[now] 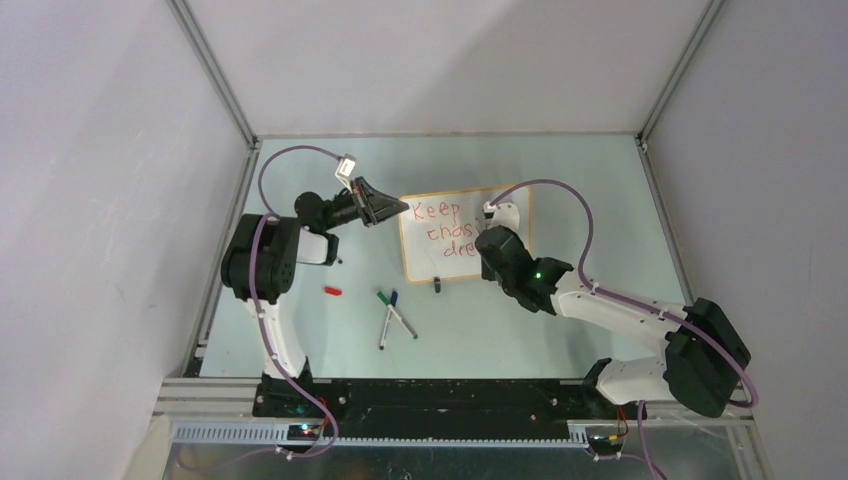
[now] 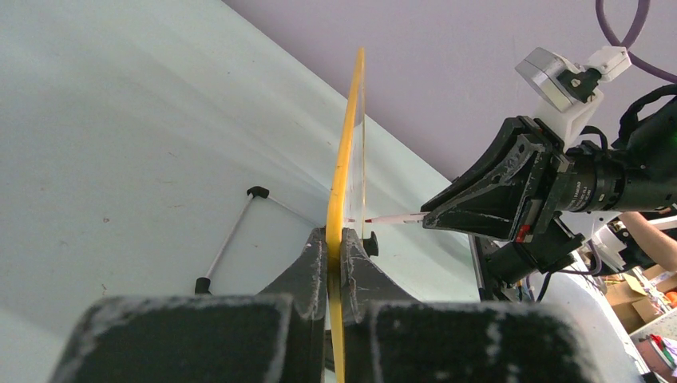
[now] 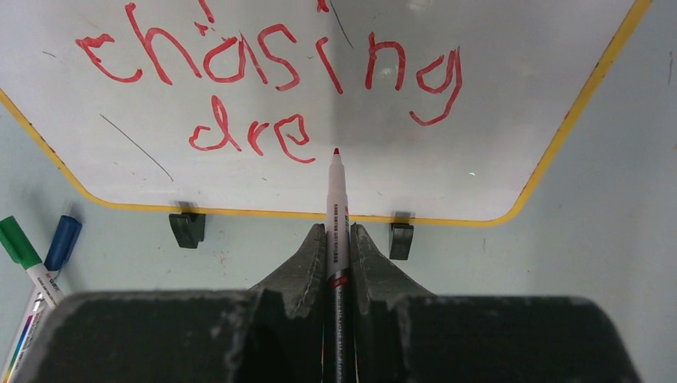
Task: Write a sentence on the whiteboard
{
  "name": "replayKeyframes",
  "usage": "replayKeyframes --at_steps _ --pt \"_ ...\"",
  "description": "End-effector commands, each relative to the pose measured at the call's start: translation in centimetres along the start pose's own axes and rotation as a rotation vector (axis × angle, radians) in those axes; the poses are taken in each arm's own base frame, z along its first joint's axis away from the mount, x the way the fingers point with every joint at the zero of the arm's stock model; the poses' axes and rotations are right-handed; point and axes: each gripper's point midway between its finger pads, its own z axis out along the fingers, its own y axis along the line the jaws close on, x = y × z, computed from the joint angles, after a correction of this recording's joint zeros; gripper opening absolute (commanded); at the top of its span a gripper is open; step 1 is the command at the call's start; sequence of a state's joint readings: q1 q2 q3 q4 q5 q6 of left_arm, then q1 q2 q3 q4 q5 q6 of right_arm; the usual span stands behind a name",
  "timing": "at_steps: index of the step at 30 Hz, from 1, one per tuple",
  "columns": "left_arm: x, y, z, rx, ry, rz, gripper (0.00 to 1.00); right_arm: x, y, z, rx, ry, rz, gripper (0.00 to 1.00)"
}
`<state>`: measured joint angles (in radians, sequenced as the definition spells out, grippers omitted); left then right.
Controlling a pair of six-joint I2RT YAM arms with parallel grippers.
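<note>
Now mid-word at "dre" of red handwritten sentence (image 3: pixel 239 68); clamping corner of glossy white yellow-framed whiteboard (image 3: pixel 495 80) in tightly closed left gripper (image 2: pixel 335 236), pinching slim red-tipped marker (image 3: pixel 336 195) in right gripper (image 3: pixel 338 233); next, tip down beside "e".

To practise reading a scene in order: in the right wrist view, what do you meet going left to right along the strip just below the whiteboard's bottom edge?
From the left: green-capped marker → blue-capped marker → one black clip foot → red marker → the other black clip foot.
</note>
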<state>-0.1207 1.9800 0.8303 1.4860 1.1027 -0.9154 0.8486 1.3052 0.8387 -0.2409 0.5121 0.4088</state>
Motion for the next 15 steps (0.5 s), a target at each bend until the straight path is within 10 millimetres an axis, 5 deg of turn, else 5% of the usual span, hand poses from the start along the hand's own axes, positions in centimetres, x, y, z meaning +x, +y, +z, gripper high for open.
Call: replayKeyframes --at_steps 1,15 --pt "-0.27 -1.48 0.05 0.054 0.014 0.132 0.00 -2.95 0.18 -0.14 0.011 -0.079 0.030 0.00" --pt "-0.29 -1.48 0.02 0.053 0.014 0.133 0.00 -3.56 -0.21 0.14 0.019 -0.097 0.035 0.00"
